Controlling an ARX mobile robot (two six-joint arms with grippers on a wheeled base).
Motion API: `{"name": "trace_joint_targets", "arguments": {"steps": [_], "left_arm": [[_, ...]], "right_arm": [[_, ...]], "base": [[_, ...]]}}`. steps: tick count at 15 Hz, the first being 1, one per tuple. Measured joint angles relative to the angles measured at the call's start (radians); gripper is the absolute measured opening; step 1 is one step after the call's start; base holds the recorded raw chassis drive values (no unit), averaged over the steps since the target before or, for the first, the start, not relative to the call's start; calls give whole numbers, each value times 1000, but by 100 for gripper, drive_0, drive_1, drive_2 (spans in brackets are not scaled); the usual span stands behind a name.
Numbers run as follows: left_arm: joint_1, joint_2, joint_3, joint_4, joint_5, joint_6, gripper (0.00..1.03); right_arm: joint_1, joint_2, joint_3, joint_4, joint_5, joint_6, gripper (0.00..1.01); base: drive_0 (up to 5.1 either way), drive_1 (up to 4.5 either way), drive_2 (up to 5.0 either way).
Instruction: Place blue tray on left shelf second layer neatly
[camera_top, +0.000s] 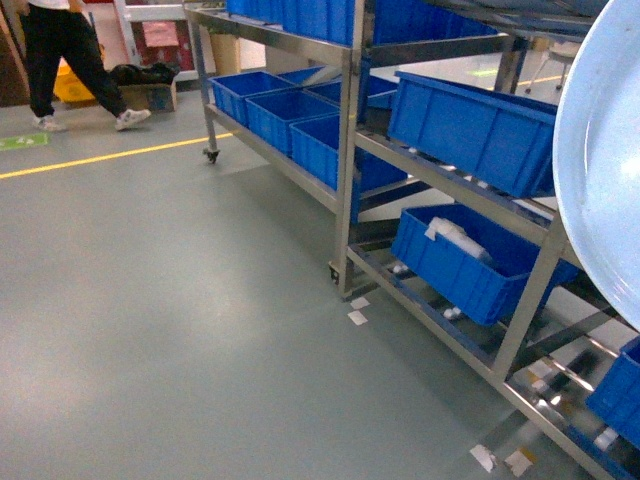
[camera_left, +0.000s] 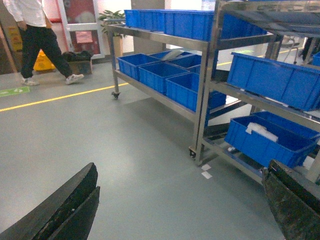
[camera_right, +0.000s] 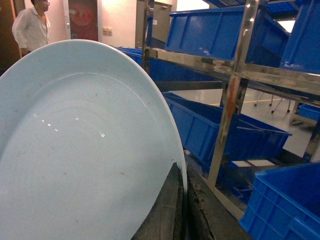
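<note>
The pale blue tray fills the left of the right wrist view, held on edge. My right gripper is shut on its lower rim, one dark finger on each face. In the head view the tray stands tilted at the far right, in front of the nearer rack, and hides the gripper. The left shelf second layer is a steel tier farther back, holding several dark-blue crates. My left gripper hangs open above the bare floor with nothing between its fingers.
The nearer steel rack carries deep blue crates on its tiers. The far rack rests on casters. A person walks at the back left beyond a yellow floor line. White tape marks lie by the rack foot.
</note>
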Motion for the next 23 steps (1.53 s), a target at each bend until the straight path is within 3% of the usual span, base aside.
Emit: {"name": "trace_joint_targets", "arguments": {"steps": [23], "left_arm": [[0, 0, 0, 0, 0, 0, 98]], "right_arm": [[0, 0, 0, -5, 0, 0, 2]], "base": [[-165, -165, -165]]}}
